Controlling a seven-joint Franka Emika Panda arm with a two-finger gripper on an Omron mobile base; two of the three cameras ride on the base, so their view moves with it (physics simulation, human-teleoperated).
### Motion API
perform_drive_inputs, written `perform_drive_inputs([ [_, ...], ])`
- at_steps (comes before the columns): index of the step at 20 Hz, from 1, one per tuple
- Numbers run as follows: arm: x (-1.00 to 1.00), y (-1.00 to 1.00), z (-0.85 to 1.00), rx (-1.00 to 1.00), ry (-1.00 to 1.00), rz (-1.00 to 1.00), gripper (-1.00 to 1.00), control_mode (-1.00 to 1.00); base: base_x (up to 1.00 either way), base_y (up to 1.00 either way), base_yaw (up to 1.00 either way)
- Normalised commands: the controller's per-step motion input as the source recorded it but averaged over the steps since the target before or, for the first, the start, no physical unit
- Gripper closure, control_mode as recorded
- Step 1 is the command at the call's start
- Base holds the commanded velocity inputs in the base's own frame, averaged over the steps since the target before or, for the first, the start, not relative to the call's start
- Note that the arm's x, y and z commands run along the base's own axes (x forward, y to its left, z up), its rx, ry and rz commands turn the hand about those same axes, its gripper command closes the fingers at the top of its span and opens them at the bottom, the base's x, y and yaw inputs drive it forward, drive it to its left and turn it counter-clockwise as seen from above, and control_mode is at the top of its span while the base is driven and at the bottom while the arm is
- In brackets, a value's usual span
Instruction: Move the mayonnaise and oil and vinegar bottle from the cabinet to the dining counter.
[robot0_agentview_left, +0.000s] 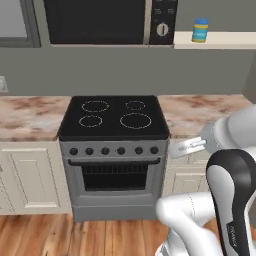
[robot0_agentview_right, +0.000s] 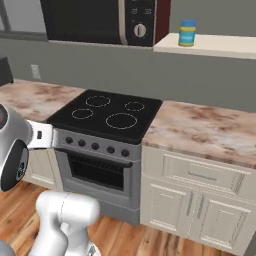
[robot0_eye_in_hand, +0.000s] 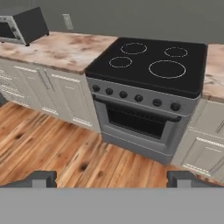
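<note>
I had the stove (robot0_agentview_left: 114, 120) dead ahead, worktop (robot0_agentview_left: 30, 117) running off either side of it. Above the stove hung the microwave (robot0_agentview_left: 107, 21), and right of that sat the cabinet (robot0_agentview_left: 215, 40), with the mayonnaise (robot0_agentview_left: 201, 31) standing at its near-microwave end.

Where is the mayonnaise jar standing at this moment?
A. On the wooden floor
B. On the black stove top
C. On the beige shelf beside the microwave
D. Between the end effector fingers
C: the mayonnaise stands upright on the cabinet board, right of the microwave.
</note>
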Motion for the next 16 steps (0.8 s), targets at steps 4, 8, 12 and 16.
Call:
perform_drive_inputs([
  [4,0.00,0.00,0.00,0.00,0.00,0.00,-1.00,1.00,0.52,-0.61,-0.24],
  [8,0.00,0.00,0.00,0.00,0.00,0.00,-1.00,1.00,0.63,-0.46,-0.29],
  [12,0.00,0.00,0.00,0.00,0.00,0.00,-1.00,1.00,0.66,-0.46,-0.27],
  [16,0.00,0.00,0.00,0.00,0.00,0.00,-1.00,1.00,0.66,-0.45,-0.25],
])
